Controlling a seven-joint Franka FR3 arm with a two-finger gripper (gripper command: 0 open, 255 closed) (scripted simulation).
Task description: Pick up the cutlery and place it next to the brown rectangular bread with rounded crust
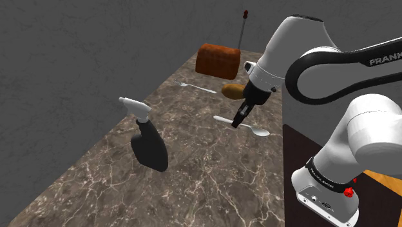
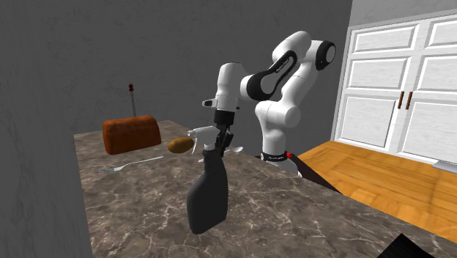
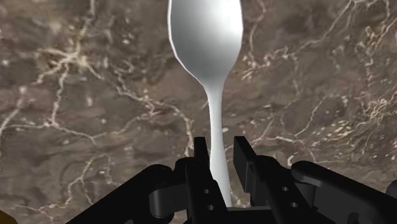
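Spoon (image 1: 256, 130), white: flat on the marbled worktop (image 1: 193, 184), right of centre in the shoulder view, well short of the brown bread loaf (image 1: 218, 60) at upper centre. Claw (image 3: 220, 145): low over the handle, fingers slightly parted astride it, not clamped.

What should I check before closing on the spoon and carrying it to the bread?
1. Spoon handle between the gripper fingers: ok.
2. Fingers shut on the handle: not ok, a gap shows on one side.
3. Spoon lying flat on the counter: ok.
4. Bare counter beside the bread: ok, between it and the fork.
5. Straight way to the bread: not ok, the potato lies between; probably lift over it.
6. Bottle off that way: ok.
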